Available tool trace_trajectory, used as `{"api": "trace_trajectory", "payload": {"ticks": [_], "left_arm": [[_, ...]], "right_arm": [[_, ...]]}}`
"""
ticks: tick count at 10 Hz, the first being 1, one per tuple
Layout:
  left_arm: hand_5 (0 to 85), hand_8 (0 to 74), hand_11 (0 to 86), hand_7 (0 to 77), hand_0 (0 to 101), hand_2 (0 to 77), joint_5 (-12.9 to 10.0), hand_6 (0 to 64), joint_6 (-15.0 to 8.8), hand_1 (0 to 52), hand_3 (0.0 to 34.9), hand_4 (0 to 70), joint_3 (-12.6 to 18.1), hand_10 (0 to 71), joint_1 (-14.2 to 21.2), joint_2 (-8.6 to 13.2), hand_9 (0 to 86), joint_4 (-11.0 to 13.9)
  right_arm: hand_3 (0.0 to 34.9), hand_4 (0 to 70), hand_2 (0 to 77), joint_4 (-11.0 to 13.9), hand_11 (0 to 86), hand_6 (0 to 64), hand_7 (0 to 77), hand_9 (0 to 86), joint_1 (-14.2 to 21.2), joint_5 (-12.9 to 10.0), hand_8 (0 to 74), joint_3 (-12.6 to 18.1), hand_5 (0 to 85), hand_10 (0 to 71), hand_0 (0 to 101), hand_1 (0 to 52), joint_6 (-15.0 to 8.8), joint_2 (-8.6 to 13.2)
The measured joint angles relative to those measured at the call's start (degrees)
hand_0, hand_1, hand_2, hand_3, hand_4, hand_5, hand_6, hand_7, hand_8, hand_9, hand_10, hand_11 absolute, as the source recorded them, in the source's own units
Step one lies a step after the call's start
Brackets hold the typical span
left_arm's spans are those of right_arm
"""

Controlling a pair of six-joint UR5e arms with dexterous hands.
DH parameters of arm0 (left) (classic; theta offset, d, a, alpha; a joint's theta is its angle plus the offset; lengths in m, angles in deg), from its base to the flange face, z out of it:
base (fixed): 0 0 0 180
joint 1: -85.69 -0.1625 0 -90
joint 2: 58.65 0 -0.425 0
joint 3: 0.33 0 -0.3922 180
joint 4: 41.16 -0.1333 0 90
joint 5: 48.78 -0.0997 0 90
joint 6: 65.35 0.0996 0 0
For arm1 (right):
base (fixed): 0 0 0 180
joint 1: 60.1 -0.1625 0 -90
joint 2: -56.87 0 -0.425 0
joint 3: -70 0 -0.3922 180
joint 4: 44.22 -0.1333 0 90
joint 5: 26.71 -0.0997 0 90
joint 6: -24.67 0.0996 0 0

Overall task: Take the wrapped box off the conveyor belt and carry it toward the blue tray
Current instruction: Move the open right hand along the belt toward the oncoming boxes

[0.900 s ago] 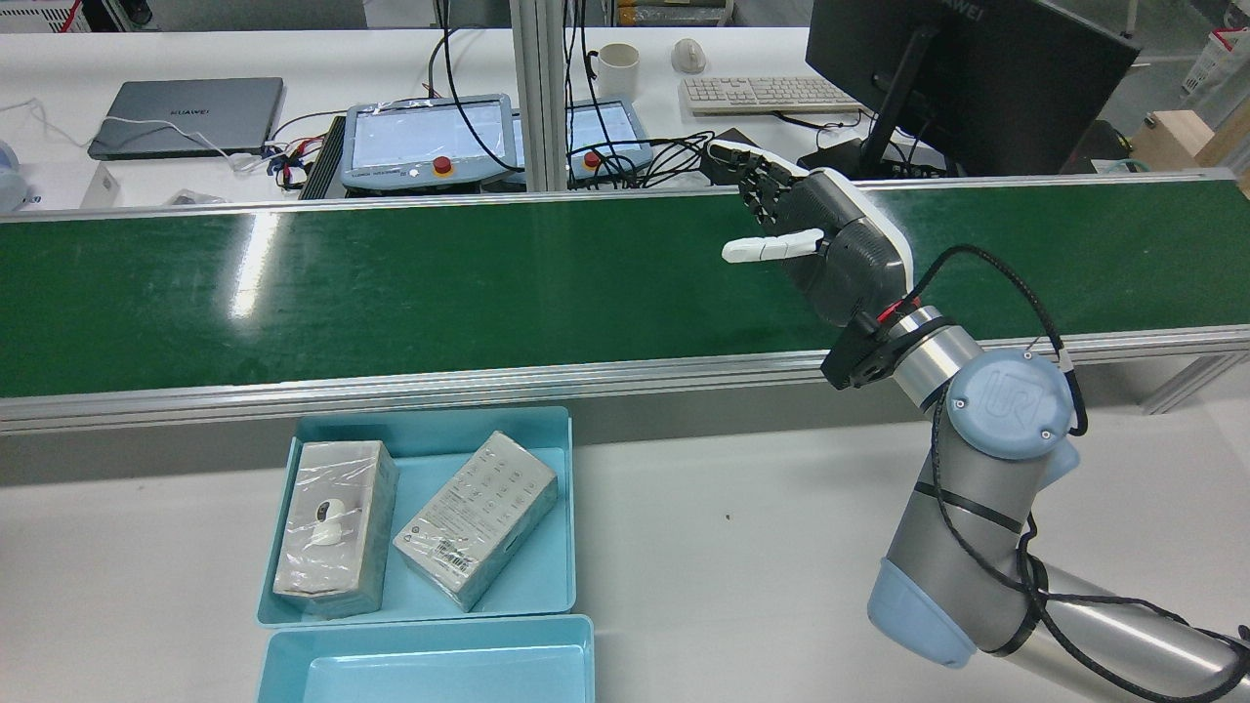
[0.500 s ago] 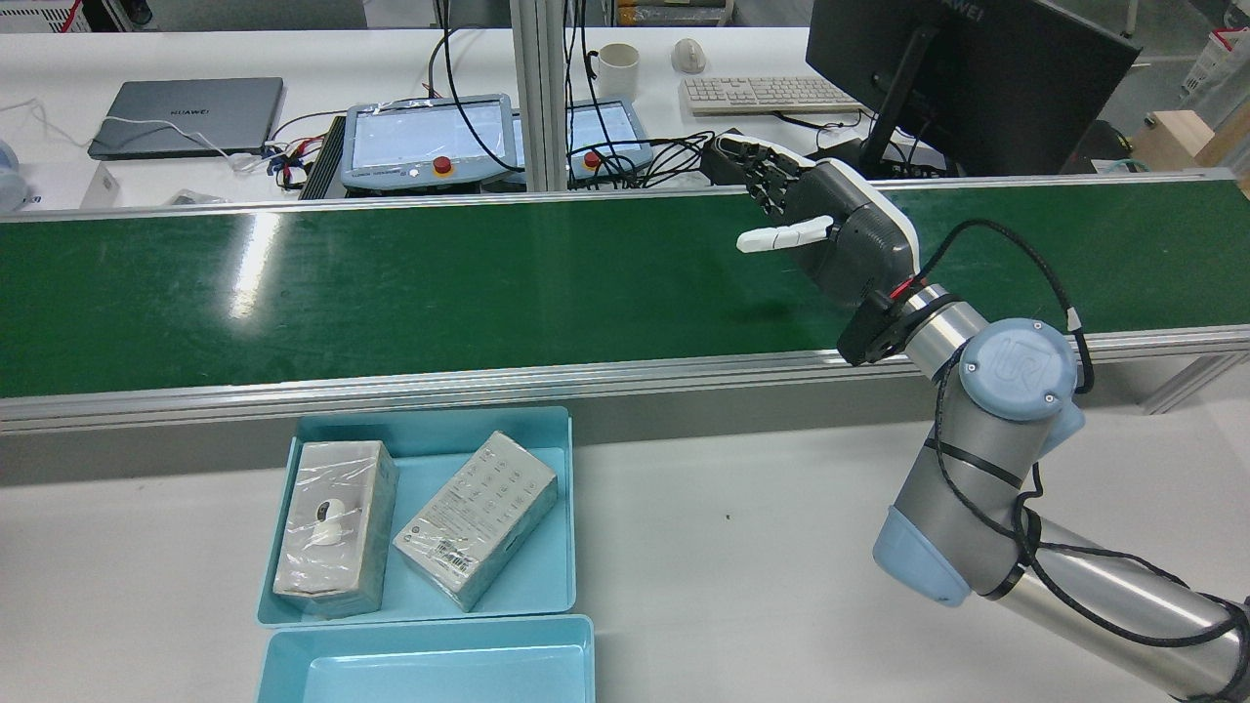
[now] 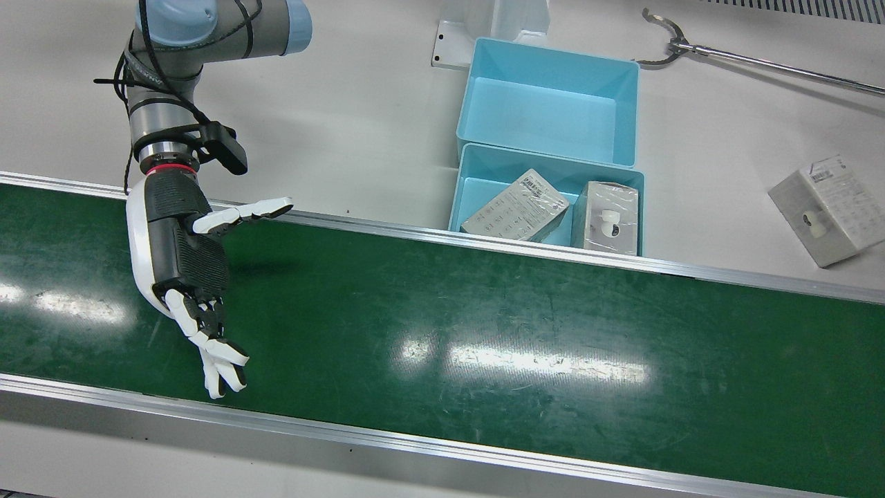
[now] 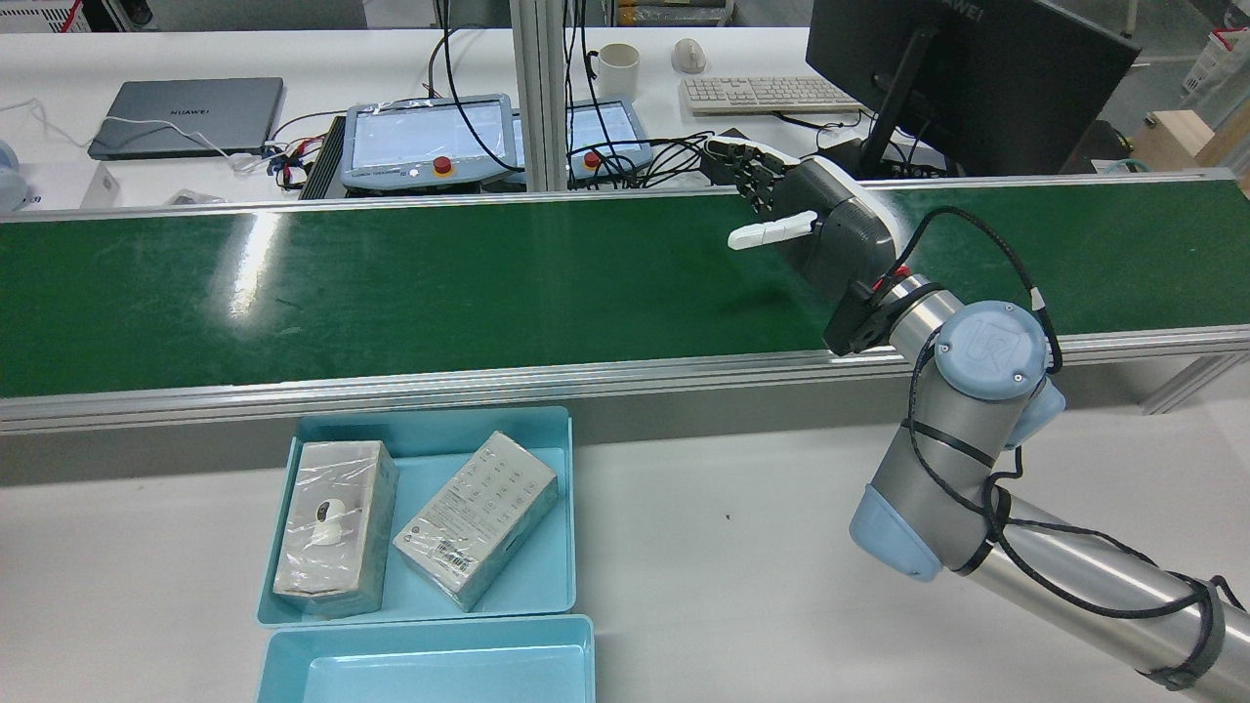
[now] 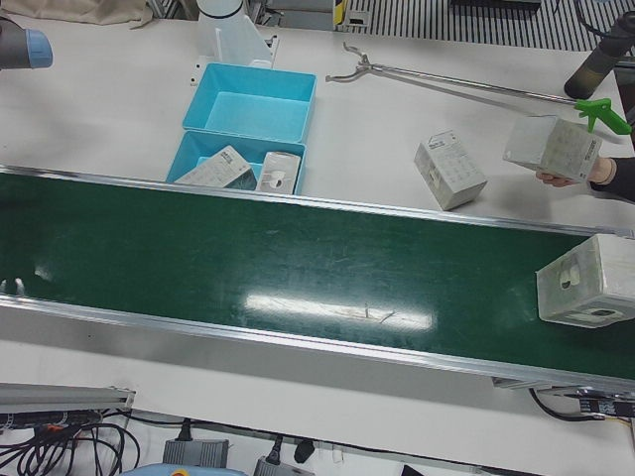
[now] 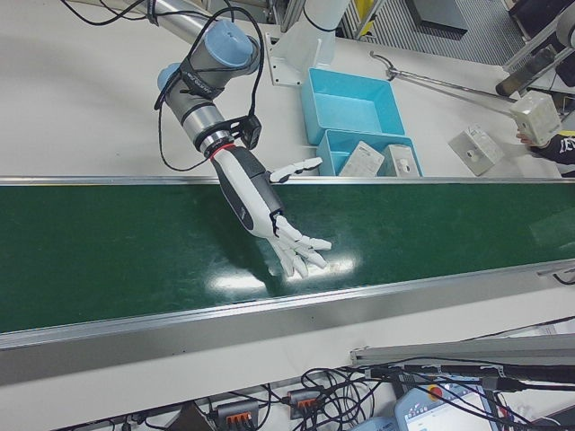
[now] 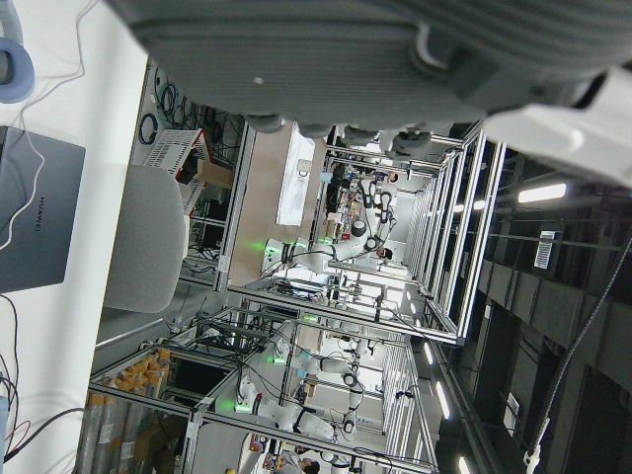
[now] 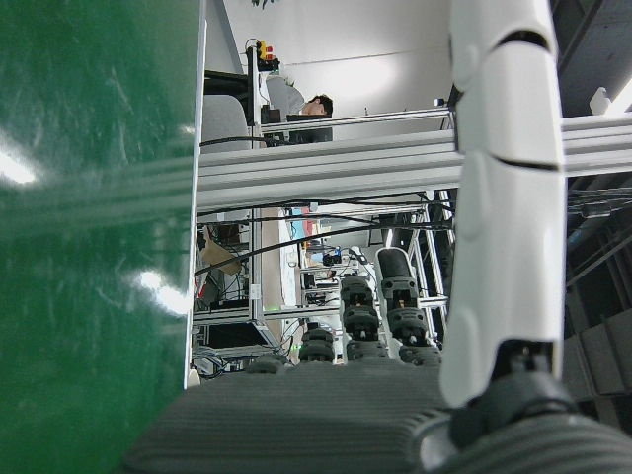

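Observation:
A wrapped box (image 5: 585, 281) lies on the green conveyor belt (image 3: 484, 332) at the far right of the left-front view, well away from my hands. My right hand (image 3: 183, 256) hovers over the belt, open and empty, fingers spread toward the far rail; it also shows in the rear view (image 4: 830, 229) and the right-front view (image 6: 260, 202). The blue tray (image 4: 547, 547) beside the belt holds two wrapped boxes (image 4: 335, 527) (image 4: 477, 517). My left hand (image 7: 375, 59) shows only in its own view, holding nothing.
A second, empty blue tray (image 3: 546, 117) sits against the first. A wrapped box (image 3: 823, 207) lies on the white table. A person's hand holds another box (image 5: 551, 149). A long reacher tool (image 3: 747, 59) lies on the table.
My right hand has moved a little farther across the belt toward its far rail, and the right arm's elbow has shifted left. The boxes in the tray have not moved.

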Motion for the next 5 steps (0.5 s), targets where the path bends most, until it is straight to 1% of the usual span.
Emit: {"api": "trace_trajectory", "payload": {"ticks": [1, 2, 3, 4, 5], "left_arm": [[1.1, 0.5, 0.5, 0.5, 0, 1.1, 0.0, 0.5, 0.0, 0.0, 0.0, 0.0, 0.0, 0.5, 0.0, 0.0, 0.0, 0.0], [1.1, 0.5, 0.5, 0.5, 0, 0.5, 0.0, 0.5, 0.0, 0.0, 0.0, 0.0, 0.0, 0.5, 0.0, 0.0, 0.5, 0.0], [1.1, 0.5, 0.5, 0.5, 0, 1.1, 0.0, 0.5, 0.0, 0.0, 0.0, 0.0, 0.0, 0.5, 0.0, 0.0, 0.5, 0.0], [1.1, 0.5, 0.5, 0.5, 0, 0.5, 0.0, 0.5, 0.0, 0.0, 0.0, 0.0, 0.0, 0.5, 0.0, 0.0, 0.0, 0.0], [1.1, 0.5, 0.5, 0.5, 0, 0.5, 0.0, 0.5, 0.0, 0.0, 0.0, 0.0, 0.0, 0.0, 0.0, 0.0, 0.5, 0.0]], "right_arm": [[0.0, 13.1, 9.8, 0.0, 0.5, 4.9, 4.9, 5.4, 0.2, 0.0, 2.2, -0.9, 18.5, 0.0, 49, 14.2, 0.0, 0.9], [0.0, 12.0, 7.6, 0.0, 0.5, 4.9, 4.9, 5.4, 0.7, -0.1, 2.2, -1.3, 18.5, 0.0, 48, 13.6, -0.1, 1.5], [0.0, 14.2, 8.7, 0.1, 0.5, 4.9, 4.9, 5.4, 1.5, -0.2, 2.2, -1.5, 20.2, 0.0, 48, 15.3, -0.3, 2.2], [0.0, 14.7, 9.3, 0.7, 0.5, 4.9, 6.5, 5.4, 2.2, -0.4, 2.2, -1.2, 19.6, 0.0, 48, 15.3, -1.0, 3.1], [0.0, 14.7, 9.3, 2.0, 0.5, 4.9, 6.5, 5.4, 3.1, -0.8, 2.2, -0.5, 19.6, 0.0, 48, 15.3, -1.9, 4.0]]}}
